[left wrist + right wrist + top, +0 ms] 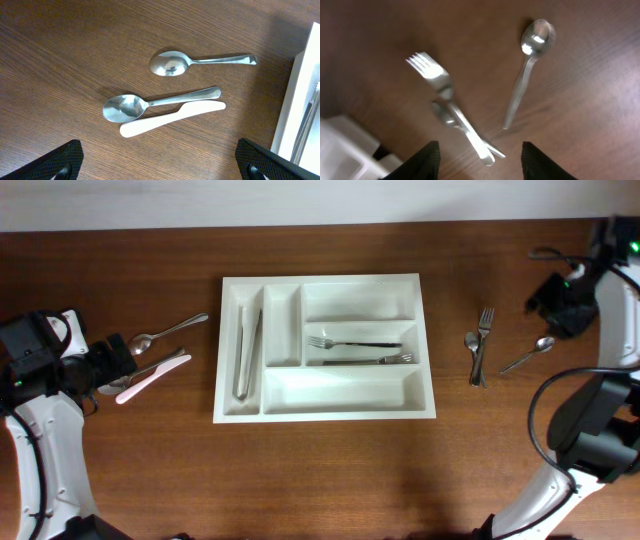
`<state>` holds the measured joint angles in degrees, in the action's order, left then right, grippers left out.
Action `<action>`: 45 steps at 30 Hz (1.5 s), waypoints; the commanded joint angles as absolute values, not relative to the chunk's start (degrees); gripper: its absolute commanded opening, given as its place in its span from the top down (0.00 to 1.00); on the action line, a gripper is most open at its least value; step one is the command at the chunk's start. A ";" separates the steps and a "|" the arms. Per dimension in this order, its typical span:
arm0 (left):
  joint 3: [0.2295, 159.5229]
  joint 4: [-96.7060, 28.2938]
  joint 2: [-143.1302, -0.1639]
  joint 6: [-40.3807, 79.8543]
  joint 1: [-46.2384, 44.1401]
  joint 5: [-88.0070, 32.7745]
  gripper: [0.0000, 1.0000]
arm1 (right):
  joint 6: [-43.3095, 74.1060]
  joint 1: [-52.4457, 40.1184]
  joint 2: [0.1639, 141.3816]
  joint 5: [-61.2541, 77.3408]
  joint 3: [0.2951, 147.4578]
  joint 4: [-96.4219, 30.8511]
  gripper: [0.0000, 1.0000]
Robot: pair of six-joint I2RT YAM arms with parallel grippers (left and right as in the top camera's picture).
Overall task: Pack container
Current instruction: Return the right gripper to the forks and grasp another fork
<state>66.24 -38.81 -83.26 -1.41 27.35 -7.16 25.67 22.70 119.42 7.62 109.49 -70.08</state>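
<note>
Packing is partway done. The container point(340, 392), a smooth white plastic tray with five compartments, sits at the centre of the overhead frame and holds metal tongs point(246, 350) and two forks point(360, 343). The left gripper point(162, 162) hangs spread wide and empty over polished steel spoons point(125, 107) and a matt white knife point(170, 119). The right gripper point(482, 162), fingers apart around nothing, hovers above a glossy fork point(432, 72) and spoon point(535, 42). Next, I judge, one gripper must descend and pinch a thin handle lying flat on the wood-grain table point(120, 270) — a shallow, slippery target.

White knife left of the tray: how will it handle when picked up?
The white knife looks like plastic, so probably light and slightly bendy. It lies flat, so unlikely to roll. The spoon lying against it may get dragged along.
</note>
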 commanded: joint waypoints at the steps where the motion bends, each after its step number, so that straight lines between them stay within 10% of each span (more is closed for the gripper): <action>1: 67.18 -38.85 -83.57 -0.84 27.55 -8.16 0.01 | 26.35 21.21 119.39 9.47 105.49 -68.18 0.43; 10: 67.18 -38.85 -83.57 -0.84 27.55 -8.16 0.01 | -0.27 17.23 119.42 13.58 96.49 -58.37 0.31; 33: 67.18 -38.85 -83.57 -0.84 27.55 -8.16 0.01 | 4.12 15.38 125.29 7.07 95.88 -54.78 0.62; 45: 67.18 -38.87 -83.57 -0.84 27.55 -8.16 0.01 | 4.10 14.83 127.98 7.03 95.88 -54.26 0.62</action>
<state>66.24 -38.79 -83.26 -1.41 27.35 -7.16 3.27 15.38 127.59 7.35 96.25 -54.37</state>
